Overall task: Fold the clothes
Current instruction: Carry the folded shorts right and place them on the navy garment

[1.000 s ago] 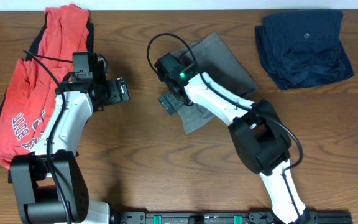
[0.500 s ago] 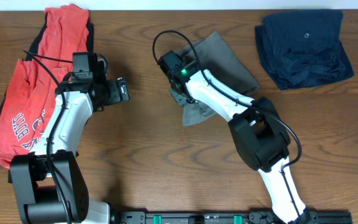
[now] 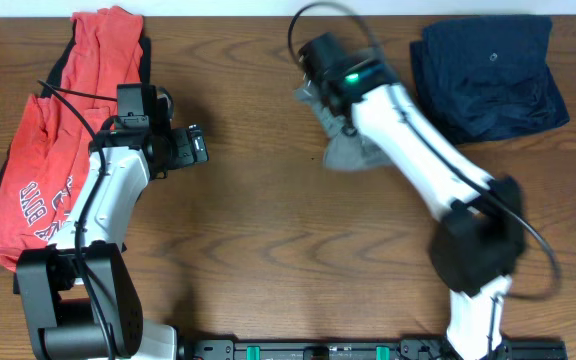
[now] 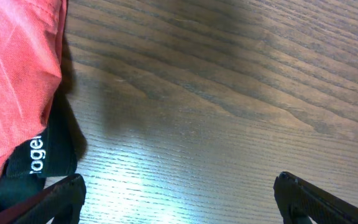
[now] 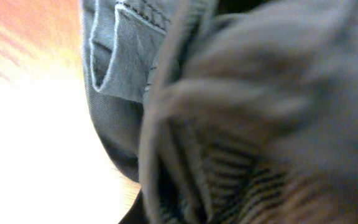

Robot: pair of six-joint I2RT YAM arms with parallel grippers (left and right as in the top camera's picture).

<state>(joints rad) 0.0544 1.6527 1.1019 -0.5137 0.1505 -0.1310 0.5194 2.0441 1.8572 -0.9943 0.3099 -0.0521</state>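
Grey garment (image 3: 343, 152) bunched under the right gripper (image 3: 317, 97); cloth fills its wrist view, and its grip holds the garment. Left gripper (image 4: 185, 198) spread wide, empty, beside the red shirt (image 3: 38, 170).

The overhead camera looks straight down from well above the wooden table (image 3: 248, 250), with the arm bases at the bottom edge of its frame. The left wrist camera sits low and close, facing obliquely over bare wood; the fingertips (image 4: 316, 199) of the left gripper (image 4: 179, 202) are in its lower corners, and the red clothes (image 4: 11, 81) at upper left are the pile at the overhead's left edge. The right wrist camera is so near the grey garment (image 5: 123, 56) that blurred cloth fills most of its frame; the overhead shows that garment at top centre.
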